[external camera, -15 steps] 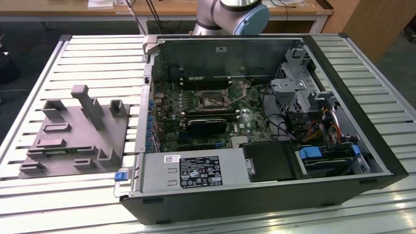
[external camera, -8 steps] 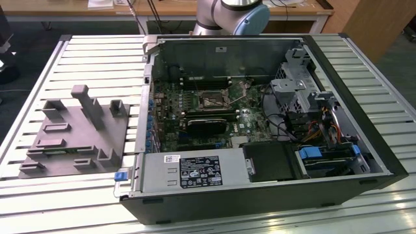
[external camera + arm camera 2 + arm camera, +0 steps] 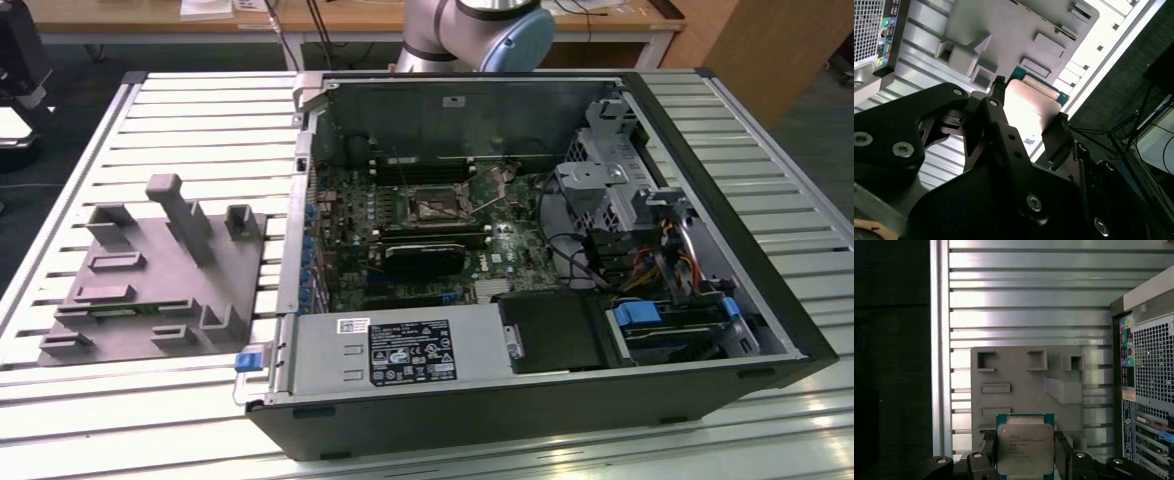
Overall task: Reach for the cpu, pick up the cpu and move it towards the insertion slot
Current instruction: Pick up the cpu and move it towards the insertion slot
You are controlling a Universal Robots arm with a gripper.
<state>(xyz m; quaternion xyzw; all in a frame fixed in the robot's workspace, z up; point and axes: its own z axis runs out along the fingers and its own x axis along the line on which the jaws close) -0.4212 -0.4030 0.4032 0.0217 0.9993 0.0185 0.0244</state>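
Black 2-finger gripper (image 3: 1025,442) clamps small square silver-topped cpu (image 3: 1025,449) by 2 opposite edges, above grey plastic tray (image 3: 1019,375) on slatted metal bench (image 3: 1029,300). Silver-framed dark square insertion slot (image 3: 438,205) lies well apart, inside open black computer case (image 3: 507,420) beside tray.

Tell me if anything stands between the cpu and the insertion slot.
The gripper holds the cpu over the grey tray, outside the computer case. The case's side wall rises between the tray and the insertion slot. From above, the slot looks uncovered.
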